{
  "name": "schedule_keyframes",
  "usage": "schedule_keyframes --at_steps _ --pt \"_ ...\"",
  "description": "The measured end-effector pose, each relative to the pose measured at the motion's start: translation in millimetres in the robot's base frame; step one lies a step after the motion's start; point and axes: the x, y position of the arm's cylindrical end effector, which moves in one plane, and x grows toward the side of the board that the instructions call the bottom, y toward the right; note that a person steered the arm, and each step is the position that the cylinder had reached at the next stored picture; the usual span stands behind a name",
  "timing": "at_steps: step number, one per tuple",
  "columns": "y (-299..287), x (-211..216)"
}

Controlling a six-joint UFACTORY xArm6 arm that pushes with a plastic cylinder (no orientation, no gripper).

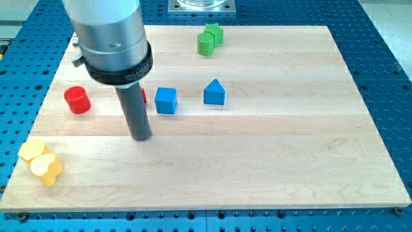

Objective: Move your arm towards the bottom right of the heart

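Observation:
The yellow heart [47, 169] lies near the board's bottom left corner, touching a second yellow block [31, 150] just above and to its left. My tip [141, 137] rests on the board left of centre, well to the right of the heart and somewhat above it. The rod stands just left of the blue cube [166, 100]. It hides most of a red block [143, 95], whose shape I cannot make out. A red cylinder [77, 100] sits to the left of the rod.
A blue triangular block [214, 92] lies right of the blue cube. Two green blocks [209, 38] sit together near the top edge. The wooden board [270, 167] lies on a blue perforated table.

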Motion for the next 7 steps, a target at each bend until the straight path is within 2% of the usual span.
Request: schedule_keyframes --at_steps 1,2,4,7 --pt "2 -27" --pt "29 -29" --pt "44 -47" --pt "55 36"
